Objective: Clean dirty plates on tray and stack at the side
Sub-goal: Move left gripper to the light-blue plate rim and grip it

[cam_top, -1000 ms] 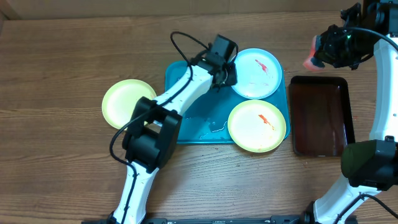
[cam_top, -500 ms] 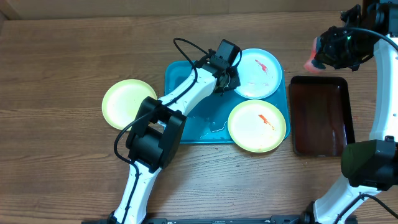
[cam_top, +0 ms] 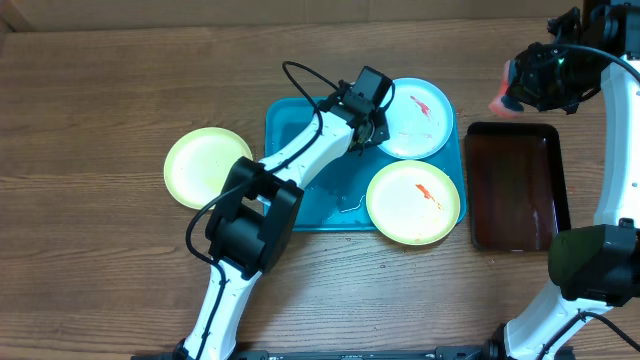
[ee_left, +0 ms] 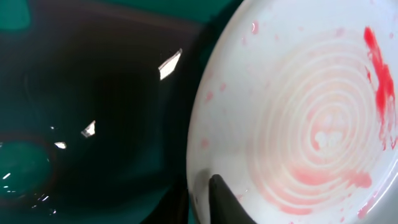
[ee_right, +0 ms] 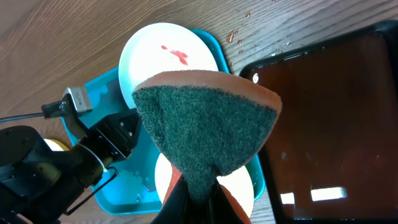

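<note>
The teal tray (cam_top: 290,120) holds a light blue-white plate (cam_top: 418,120) with red smears at its far right corner. It also holds a pale yellow plate (cam_top: 412,203) with an orange-red smear at its near right corner. A second yellow plate (cam_top: 204,166) lies on the table left of the tray and looks clean. My left gripper (cam_top: 374,128) is at the blue-white plate's left rim. In the left wrist view its fingers (ee_left: 202,202) pinch that rim of the plate (ee_left: 298,124). My right gripper (ee_right: 198,186) is shut on a green-and-orange sponge (ee_right: 205,124), held high at the back right (cam_top: 503,96).
A dark brown-red tray (cam_top: 512,185) lies right of the teal tray. Water pools on the teal tray's floor (cam_top: 345,200). The left arm's cable loops above the tray's back left part (cam_top: 300,75). Bare wooden table surrounds the trays.
My left gripper has moved a little, onto the blue-white plate's left rim. The right arm and the plates have not moved.
</note>
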`<action>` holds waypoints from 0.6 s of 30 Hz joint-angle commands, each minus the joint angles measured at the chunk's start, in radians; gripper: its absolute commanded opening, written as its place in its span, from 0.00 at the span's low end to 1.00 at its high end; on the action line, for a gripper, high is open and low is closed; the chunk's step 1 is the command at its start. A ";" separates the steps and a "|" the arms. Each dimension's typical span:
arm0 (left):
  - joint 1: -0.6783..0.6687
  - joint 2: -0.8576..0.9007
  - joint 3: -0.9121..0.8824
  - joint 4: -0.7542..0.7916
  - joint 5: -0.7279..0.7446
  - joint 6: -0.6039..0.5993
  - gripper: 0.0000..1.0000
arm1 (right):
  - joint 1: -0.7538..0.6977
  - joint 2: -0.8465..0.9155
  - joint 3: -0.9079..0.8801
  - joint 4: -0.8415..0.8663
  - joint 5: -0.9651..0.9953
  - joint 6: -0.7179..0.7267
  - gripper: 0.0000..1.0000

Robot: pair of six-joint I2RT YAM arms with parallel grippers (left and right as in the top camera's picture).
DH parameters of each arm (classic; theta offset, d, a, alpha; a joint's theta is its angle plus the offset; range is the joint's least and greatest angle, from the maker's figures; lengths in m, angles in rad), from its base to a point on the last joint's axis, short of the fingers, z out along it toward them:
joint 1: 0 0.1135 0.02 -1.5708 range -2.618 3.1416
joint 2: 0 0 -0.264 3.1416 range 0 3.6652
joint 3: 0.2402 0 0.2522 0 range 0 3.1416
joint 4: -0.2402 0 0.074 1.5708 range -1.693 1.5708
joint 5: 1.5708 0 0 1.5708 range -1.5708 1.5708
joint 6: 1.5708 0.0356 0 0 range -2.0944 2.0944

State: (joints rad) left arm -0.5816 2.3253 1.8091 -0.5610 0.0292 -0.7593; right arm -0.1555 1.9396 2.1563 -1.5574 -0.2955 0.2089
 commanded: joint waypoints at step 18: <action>0.034 0.021 0.035 0.038 -0.140 -0.002 0.04 | 0.005 -0.008 0.011 -0.005 0.007 -0.027 0.04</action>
State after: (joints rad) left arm -0.5781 2.3253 1.8091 -0.5087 -0.0696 -0.7681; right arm -0.1555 1.9396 2.1563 -1.5642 -0.2955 0.2050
